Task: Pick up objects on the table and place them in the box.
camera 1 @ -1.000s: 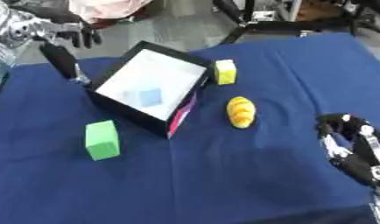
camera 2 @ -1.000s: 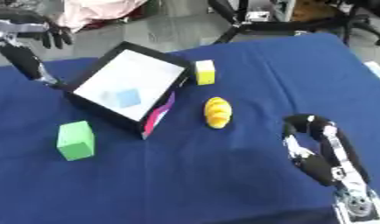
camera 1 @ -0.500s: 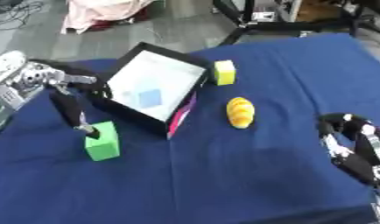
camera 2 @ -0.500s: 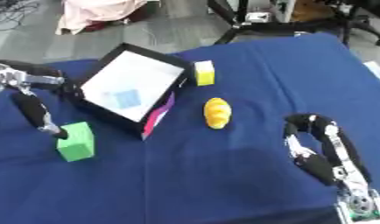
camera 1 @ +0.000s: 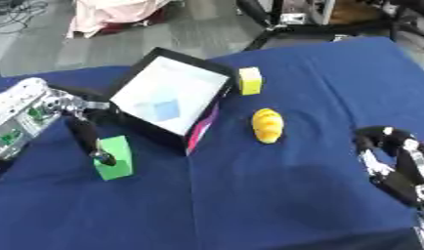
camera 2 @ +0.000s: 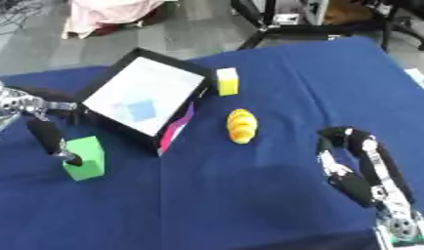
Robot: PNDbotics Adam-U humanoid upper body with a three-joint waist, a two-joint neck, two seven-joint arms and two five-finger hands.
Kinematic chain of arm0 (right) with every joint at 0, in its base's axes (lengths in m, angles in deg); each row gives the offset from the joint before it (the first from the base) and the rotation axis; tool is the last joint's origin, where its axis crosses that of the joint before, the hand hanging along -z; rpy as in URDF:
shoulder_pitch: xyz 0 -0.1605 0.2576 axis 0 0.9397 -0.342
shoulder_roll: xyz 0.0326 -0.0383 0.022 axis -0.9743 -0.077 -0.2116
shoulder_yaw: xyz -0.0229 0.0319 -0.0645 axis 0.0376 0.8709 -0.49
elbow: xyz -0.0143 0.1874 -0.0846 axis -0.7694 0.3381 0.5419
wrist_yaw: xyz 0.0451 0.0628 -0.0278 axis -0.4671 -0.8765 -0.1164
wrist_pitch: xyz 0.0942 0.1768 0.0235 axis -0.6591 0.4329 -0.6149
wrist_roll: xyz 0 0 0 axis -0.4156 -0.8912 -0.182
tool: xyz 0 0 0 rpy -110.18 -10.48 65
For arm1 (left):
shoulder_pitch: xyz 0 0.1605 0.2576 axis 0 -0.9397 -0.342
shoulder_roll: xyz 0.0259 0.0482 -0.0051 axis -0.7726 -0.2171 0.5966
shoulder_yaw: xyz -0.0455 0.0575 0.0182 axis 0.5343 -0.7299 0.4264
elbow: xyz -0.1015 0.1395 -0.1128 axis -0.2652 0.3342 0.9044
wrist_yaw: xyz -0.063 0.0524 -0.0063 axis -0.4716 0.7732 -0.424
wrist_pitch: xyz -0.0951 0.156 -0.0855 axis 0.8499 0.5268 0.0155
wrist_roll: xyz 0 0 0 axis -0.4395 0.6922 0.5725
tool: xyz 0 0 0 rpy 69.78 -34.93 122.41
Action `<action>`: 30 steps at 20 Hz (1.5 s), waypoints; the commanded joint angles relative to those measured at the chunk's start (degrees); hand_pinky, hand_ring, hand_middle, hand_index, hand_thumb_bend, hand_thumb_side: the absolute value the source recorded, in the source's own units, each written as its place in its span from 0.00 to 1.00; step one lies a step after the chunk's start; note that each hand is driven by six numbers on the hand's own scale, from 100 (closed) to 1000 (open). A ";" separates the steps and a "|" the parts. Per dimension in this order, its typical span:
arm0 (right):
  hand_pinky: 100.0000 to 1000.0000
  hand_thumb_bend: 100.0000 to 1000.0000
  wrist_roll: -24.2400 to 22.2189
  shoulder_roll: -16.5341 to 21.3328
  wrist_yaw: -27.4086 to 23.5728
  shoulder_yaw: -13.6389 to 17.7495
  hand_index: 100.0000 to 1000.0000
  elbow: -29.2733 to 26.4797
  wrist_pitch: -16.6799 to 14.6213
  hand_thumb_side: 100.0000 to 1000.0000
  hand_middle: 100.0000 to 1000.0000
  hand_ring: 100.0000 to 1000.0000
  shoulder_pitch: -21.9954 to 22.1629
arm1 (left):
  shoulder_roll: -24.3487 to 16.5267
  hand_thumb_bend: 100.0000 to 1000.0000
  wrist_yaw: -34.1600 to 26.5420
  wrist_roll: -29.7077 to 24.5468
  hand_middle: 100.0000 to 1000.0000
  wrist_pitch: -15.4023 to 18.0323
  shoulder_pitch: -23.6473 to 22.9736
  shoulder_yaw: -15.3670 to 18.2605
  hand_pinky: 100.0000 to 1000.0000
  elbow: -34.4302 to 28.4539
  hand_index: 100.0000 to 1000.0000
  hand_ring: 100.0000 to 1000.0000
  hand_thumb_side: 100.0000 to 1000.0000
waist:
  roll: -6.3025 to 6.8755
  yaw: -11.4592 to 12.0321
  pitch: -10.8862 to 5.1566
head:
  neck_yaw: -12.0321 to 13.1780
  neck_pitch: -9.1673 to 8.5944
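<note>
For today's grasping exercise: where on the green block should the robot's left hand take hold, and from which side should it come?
Probably from above, across two opposite flat sides. The green block stands upright on the blue cloth, clear of the box, with the left hand already at its left face.

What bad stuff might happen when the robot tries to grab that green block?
The left hand touches the green block only at its near-left edge, so the block might tip or slide away instead of being gripped. The box stands tilted right beside it, so a lifted block might bump its black rim.
</note>
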 commanded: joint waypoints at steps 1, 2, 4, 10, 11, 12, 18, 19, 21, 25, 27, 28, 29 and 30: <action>0.69 0.00 -0.10 1.01 0.03 0.10 0.65 -0.59 -0.06 0.41 0.50 0.62 -0.54 | -0.49 0.56 0.95 -0.39 0.71 -0.38 0.31 1.12 0.81 1.12 0.87 0.71 0.22 | 0.30 0.01 -1.46 | -0.21 -0.11; 0.69 0.00 -0.09 1.00 0.02 0.11 0.65 -0.59 -0.06 0.41 0.50 0.62 -0.54 | -0.34 0.54 0.64 -0.39 0.71 -0.19 0.12 1.11 0.81 1.59 0.87 0.71 0.22 | 0.29 0.02 -1.46 | -0.22 -0.11; 0.69 0.00 -0.10 1.00 0.02 0.09 0.65 -0.60 -0.06 0.41 0.50 0.62 -0.53 | -0.11 0.54 -0.25 -0.39 0.71 0.07 -0.18 1.04 0.81 2.35 0.87 0.71 0.22 | 0.28 0.03 -1.44 | -0.22 -0.11; 0.69 0.00 -0.16 0.95 -0.01 0.05 0.65 -0.58 -0.07 0.41 0.51 0.62 -0.53 | 0.66 0.50 0.57 -0.39 0.65 0.70 -0.82 1.14 0.77 3.09 0.83 0.65 0.18 | 0.21 0.06 -1.38 | -0.19 -0.11; 0.69 0.00 -0.16 0.94 -0.02 0.05 0.65 -0.58 -0.07 0.41 0.51 0.62 -0.54 | 0.81 0.49 0.91 -0.39 0.63 0.70 -0.96 1.39 0.77 3.05 0.82 0.64 0.18 | 0.20 0.07 -1.38 | -0.22 -0.11; 0.69 0.00 -0.17 0.93 -0.02 0.04 0.65 -0.58 -0.07 0.41 0.51 0.62 -0.54 | 0.91 0.48 1.21 -0.39 0.59 0.70 -1.08 1.59 0.75 3.01 0.79 0.60 0.17 | 0.19 0.07 -1.37 | -0.23 -0.11; 0.69 0.00 -0.16 0.88 0.01 0.07 0.65 -0.57 -0.07 0.41 0.51 0.62 -0.50 | 0.45 0.30 2.98 1.95 0.38 0.38 -1.22 3.53 0.60 0.03 0.58 0.40 0.14 | 0.12 0.14 -1.39 | -0.31 -0.11; 0.69 0.00 -0.14 0.87 0.02 0.08 0.65 -0.57 -0.06 0.41 0.51 0.62 -0.48 | 0.10 0.30 3.00 2.14 0.37 0.05 -1.17 4.39 0.60 -1.16 0.57 0.40 0.15 | 0.10 0.17 -1.40 | -0.39 -0.11; 0.69 0.00 -0.12 0.86 0.03 0.11 0.65 -0.57 -0.06 0.41 0.51 0.62 -0.42 | -0.91 0.31 3.29 2.15 0.37 -1.02 -0.64 6.69 0.60 -4.13 0.56 0.39 0.17 | 0.05 0.26 -1.45 | -0.49 -0.11; 0.69 0.00 -0.13 0.88 0.05 0.07 0.65 -0.48 -0.04 0.40 0.51 0.62 -0.18 | -2.18 0.32 7.51 1.14 0.39 -3.23 3.06 11.25 0.63 -8.71 0.59 0.42 0.20 | 0.01 0.50 -1.67 | -0.38 -0.11; 0.69 0.00 -0.23 0.85 0.05 -0.03 0.65 -0.42 -0.07 0.40 0.51 0.62 -0.11 | -0.96 0.32 11.12 0.51 0.40 -3.49 5.94 12.34 0.64 -7.20 0.60 0.43 0.21 | -0.05 0.50 -1.76 | -0.34 -0.11; 0.69 0.00 -0.25 0.82 0.04 -0.05 0.65 -0.40 -0.09 0.41 0.51 0.62 -0.10 | 0.10 0.32 12.97 0.45 0.40 -3.45 7.35 12.69 0.65 -5.54 0.60 0.44 0.21 | -0.09 0.43 -1.79 | -0.33 -0.11; 0.69 0.00 -0.25 0.77 0.00 -0.05 0.65 -0.38 -0.09 0.41 0.51 0.62 -0.10 | 1.65 0.33 15.08 0.67 0.41 -3.41 8.89 13.01 0.65 -3.05 0.61 0.44 0.21 | -0.16 0.31 -1.81 | -0.34 -0.11; 0.69 0.00 -0.24 0.73 -0.03 -0.05 0.65 -0.37 -0.08 0.40 0.51 0.62 -0.09 | 3.00 0.33 16.75 1.12 0.41 -3.13 10.05 13.24 0.65 -0.77 0.61 0.44 0.21 | -0.21 0.23 -1.82 | -0.35 -0.11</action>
